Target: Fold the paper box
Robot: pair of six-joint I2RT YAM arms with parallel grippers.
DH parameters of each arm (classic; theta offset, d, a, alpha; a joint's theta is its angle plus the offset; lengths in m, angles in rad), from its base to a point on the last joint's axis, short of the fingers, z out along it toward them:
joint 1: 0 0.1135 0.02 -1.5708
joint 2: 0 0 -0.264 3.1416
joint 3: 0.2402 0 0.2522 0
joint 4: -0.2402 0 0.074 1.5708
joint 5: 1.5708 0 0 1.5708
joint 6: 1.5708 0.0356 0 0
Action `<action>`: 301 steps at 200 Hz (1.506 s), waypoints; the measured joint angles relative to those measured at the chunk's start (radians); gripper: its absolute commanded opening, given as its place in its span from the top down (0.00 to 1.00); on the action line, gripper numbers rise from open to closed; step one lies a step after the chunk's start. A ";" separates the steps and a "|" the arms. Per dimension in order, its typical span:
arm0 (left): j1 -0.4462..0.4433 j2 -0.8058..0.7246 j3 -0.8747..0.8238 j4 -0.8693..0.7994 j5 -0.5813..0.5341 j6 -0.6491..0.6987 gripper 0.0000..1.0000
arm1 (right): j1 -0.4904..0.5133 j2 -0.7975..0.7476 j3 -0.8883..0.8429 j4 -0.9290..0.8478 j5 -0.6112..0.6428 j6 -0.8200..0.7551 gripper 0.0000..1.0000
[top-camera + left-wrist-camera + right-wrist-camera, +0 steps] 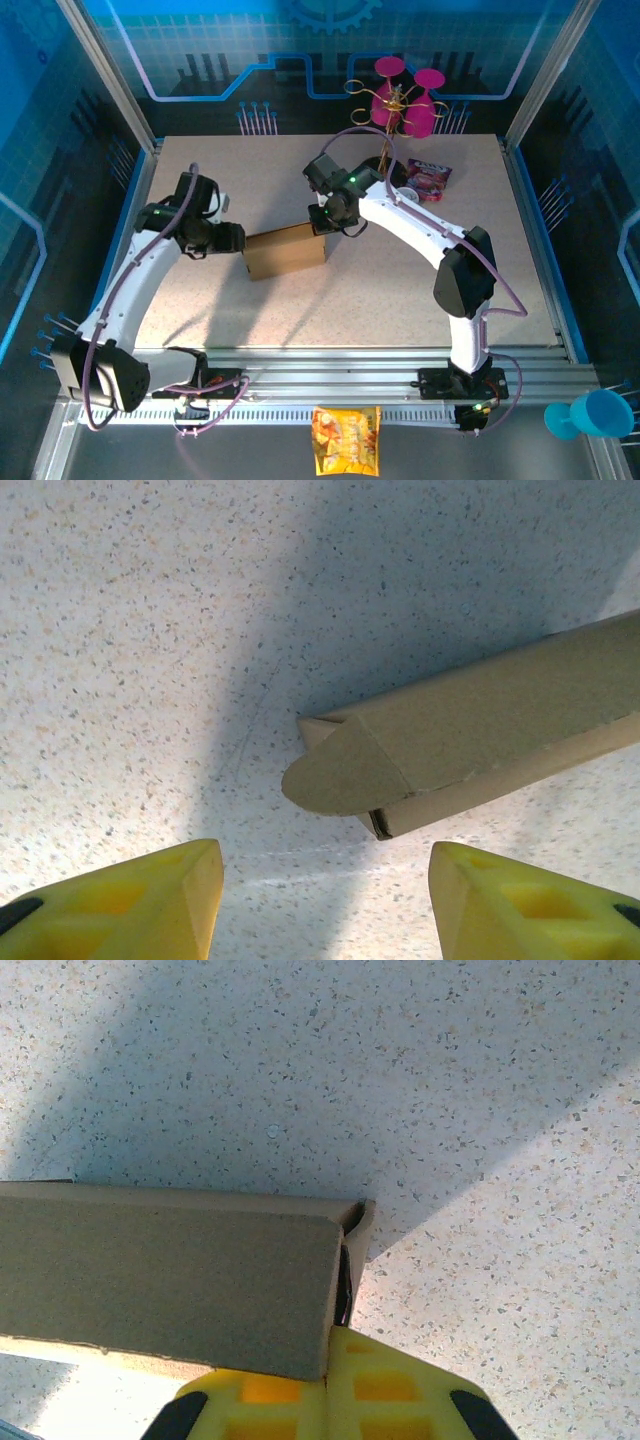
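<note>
The paper box (285, 250) is plain brown cardboard, held folded up by my right gripper above the middle of the table. My left gripper (236, 240) is at its left end. In the left wrist view the left gripper (325, 900) is open, its yellow fingers (150, 900) wide apart over bare table, just short of the box's rounded end tab (335, 775). My right gripper (325, 215) is at the box's right end. In the right wrist view the right gripper (328, 1385) is shut, fingers pressed together on the box's end wall (352, 1250). The lid (170, 1280) overlaps one finger.
A wire stand with pink cups (405, 100) stands at the back edge, with a dark snack packet (430, 178) beside it. A yellow-orange snack bag (346, 438) lies below the front rail. A blue cup (598, 412) sits at lower right. Metal frame posts line the table.
</note>
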 measured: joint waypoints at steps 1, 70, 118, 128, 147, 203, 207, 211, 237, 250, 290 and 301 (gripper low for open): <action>-0.002 0.001 -0.002 0.002 -0.005 0.003 0.45 | 0.000 0.000 0.000 0.000 0.000 -0.001 1.00; -0.017 0.035 -0.028 0.056 -0.060 0.076 0.57 | -0.010 0.000 0.000 0.000 -0.020 -0.003 1.00; -0.042 0.090 -0.028 0.094 -0.059 0.076 0.69 | -0.010 0.000 0.000 0.001 -0.023 -0.005 1.00; -0.046 0.099 -0.028 0.094 -0.059 0.077 0.73 | -0.010 0.000 0.000 0.001 -0.023 -0.005 1.00; -0.048 0.108 -0.024 0.097 -0.059 0.077 0.78 | -0.010 0.000 0.000 0.001 -0.023 -0.005 1.00; -0.054 0.113 0.019 0.094 -0.058 0.073 0.89 | -0.014 0.000 0.000 0.000 -0.026 -0.006 1.00; -0.055 0.114 0.024 0.092 -0.058 0.073 0.89 | -0.014 0.000 0.000 0.000 -0.026 -0.006 1.00; -0.055 0.116 0.028 0.089 -0.057 0.072 0.89 | -0.014 0.000 0.000 0.000 -0.026 -0.007 1.00; -0.055 0.137 0.066 0.061 -0.056 0.068 0.89 | -0.014 0.006 0.008 -0.006 -0.023 -0.014 1.00; -0.055 0.148 0.084 0.045 -0.056 0.065 0.88 | -0.014 0.009 0.013 -0.010 -0.022 -0.018 1.00; -0.055 0.172 0.129 -0.013 -0.048 0.045 0.87 | -0.014 0.018 0.030 -0.028 -0.010 -0.030 1.00; -0.055 0.177 0.143 -0.031 -0.040 0.037 0.89 | -0.014 0.021 0.037 -0.034 -0.006 -0.032 1.00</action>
